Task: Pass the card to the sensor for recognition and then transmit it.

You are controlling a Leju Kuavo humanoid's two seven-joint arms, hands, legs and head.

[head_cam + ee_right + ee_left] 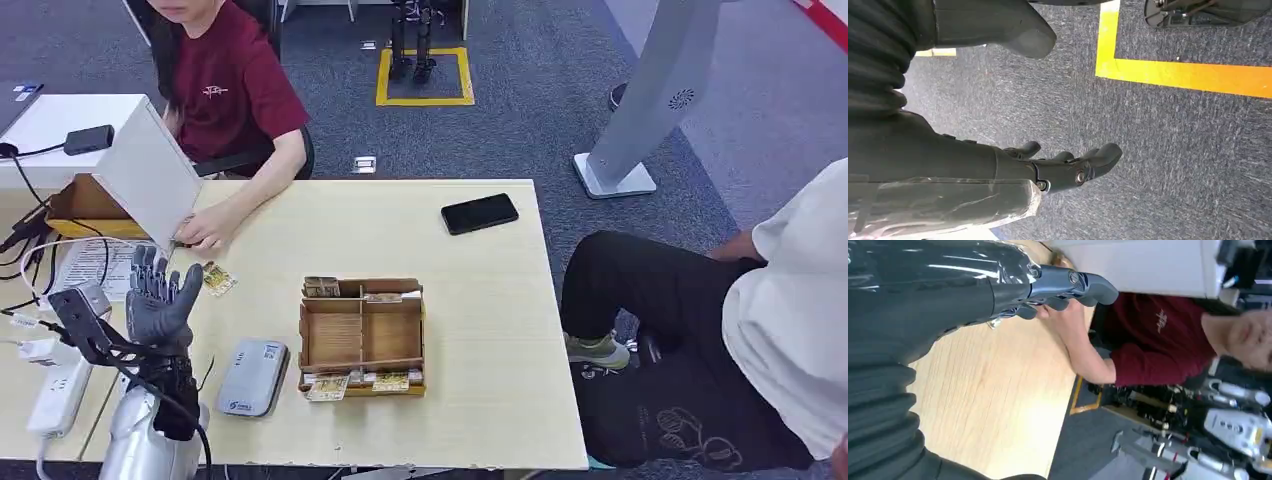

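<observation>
On the pale wooden table (480,300), near its left edge: left hand (160,300), raised, fingers spread, holding nothing. Card (217,279) lay flat just beyond it, beside a seated person's hand (208,228). Grey sensor (252,377) sat near the front edge, just left of the wooden compartment tray (361,335). Black phone (480,213) lay near the far right corner, with bare tabletop between it and the tray. Right hand (1068,167) hung over grey carpet (1173,150), fingers extended, holding nothing.
</observation>
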